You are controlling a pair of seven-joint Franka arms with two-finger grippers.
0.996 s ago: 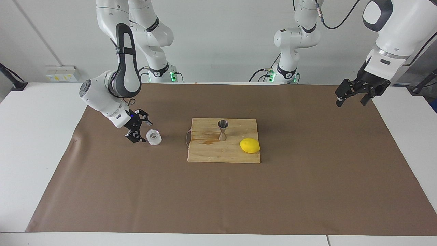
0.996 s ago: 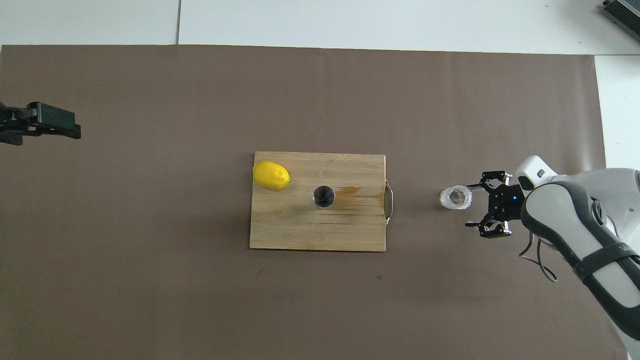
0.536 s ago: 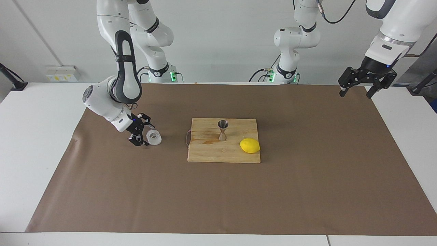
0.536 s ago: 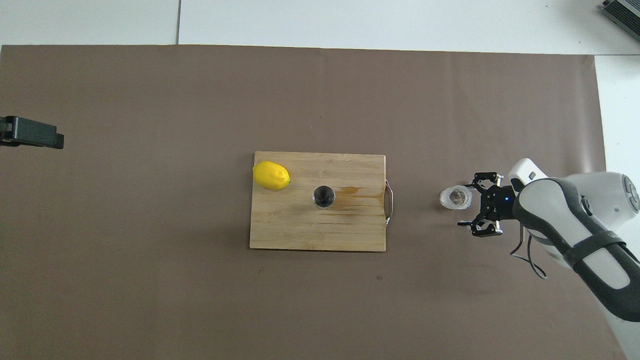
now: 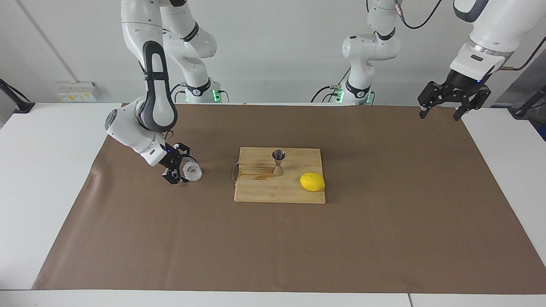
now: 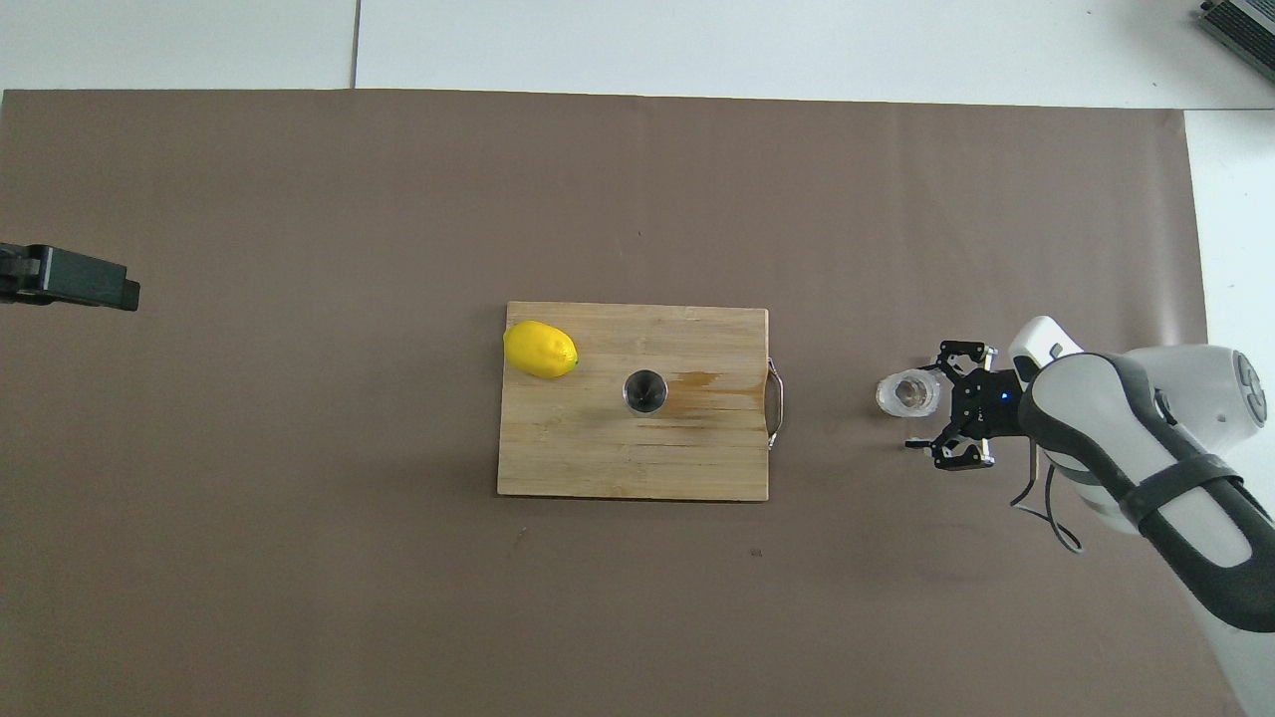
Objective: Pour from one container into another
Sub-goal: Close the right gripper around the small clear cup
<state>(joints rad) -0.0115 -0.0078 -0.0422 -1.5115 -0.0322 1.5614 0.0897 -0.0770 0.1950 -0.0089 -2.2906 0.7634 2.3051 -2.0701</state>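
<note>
right fingers spread beside the clear cup, steel jigger on the board

facing view: the right gripper (image 5: 178, 169) is sitting low over the brown mat (image 5: 384, 238) toward the right arm's end of the desk (image 5: 38, 179), its fingers (image 5: 172, 179) spread wide and just beside the clear cup (image 5: 192, 171), not pinching it. the cup is standing upright on the mat. the steel jigger (image 5: 278, 162) is standing upright on the wooden board (image 5: 273, 192) mid-desk, with a lemon (image 5: 312, 182) beside it on the board's corner. the left gripper (image 5: 443, 108) is hanging high over the mat's corner at the left arm's end, fingers spread and holding nothing.

overhead view: the right gripper (image 6: 928, 409) is opening toward the cup (image 6: 907, 393), one finger (image 6: 954, 351) reaching alongside its wall. the jigger (image 6: 644, 390) is showing its open mouth near the board's (image 6: 618, 458) middle, the lemon (image 6: 540, 350) at the board's corner. only part of the left gripper (image 6: 68, 279) is showing at the mat's (image 6: 299, 597) edge.
</note>
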